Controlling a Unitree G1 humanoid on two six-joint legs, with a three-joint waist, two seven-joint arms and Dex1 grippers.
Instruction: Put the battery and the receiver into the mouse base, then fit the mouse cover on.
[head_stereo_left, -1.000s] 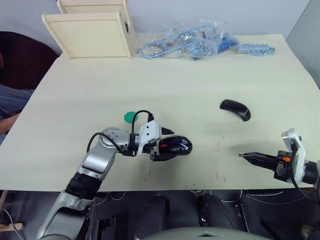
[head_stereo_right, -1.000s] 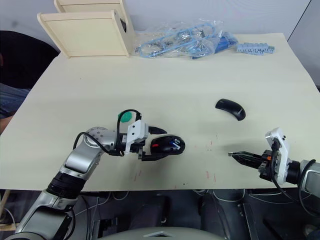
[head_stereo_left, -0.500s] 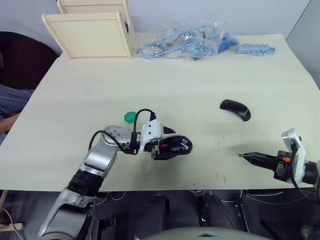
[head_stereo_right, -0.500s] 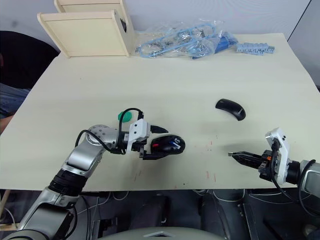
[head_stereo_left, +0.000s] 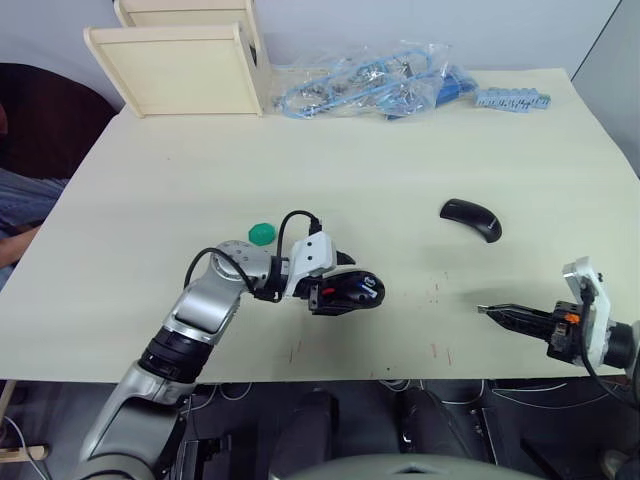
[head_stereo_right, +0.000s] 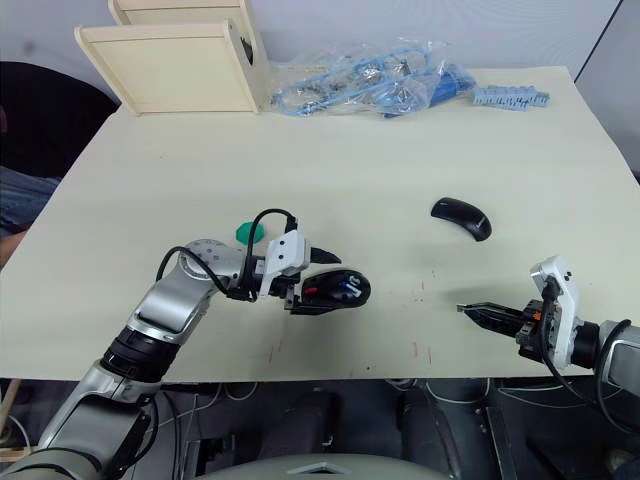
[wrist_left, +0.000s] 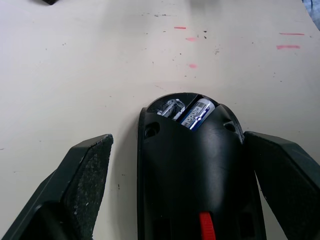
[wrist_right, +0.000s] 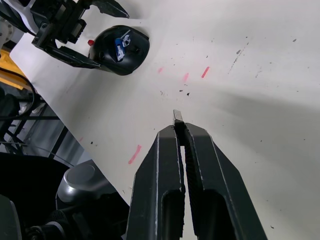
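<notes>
The left pincer (wrist_left: 175, 200) is spread wide, one finger on each side of the mouse base (wrist_left: 195, 170), with a gap showing between one finger and the black body, so it grips nothing. The battery (wrist_left: 197, 114) lies inside the base's open compartment at the end farthest from that pincer's wrist, blue with pale lettering. A green disc (head_stereo_left: 261, 233) sits on the surface (head_stereo_left: 400, 170) just behind the left arm.

The right pincer (wrist_right: 179, 131) is clenched, fingers pressed together, and a small silvery sliver pokes from between the tips; it is probably the receiver (wrist_right: 177, 117), though it is too tiny to be sure. This pincer hovers near the surface's front edge, well apart from the base.

The mouse cover (head_stereo_left: 471, 219) rests on the surface, beyond the right pincer and apart from both pincers.
</notes>
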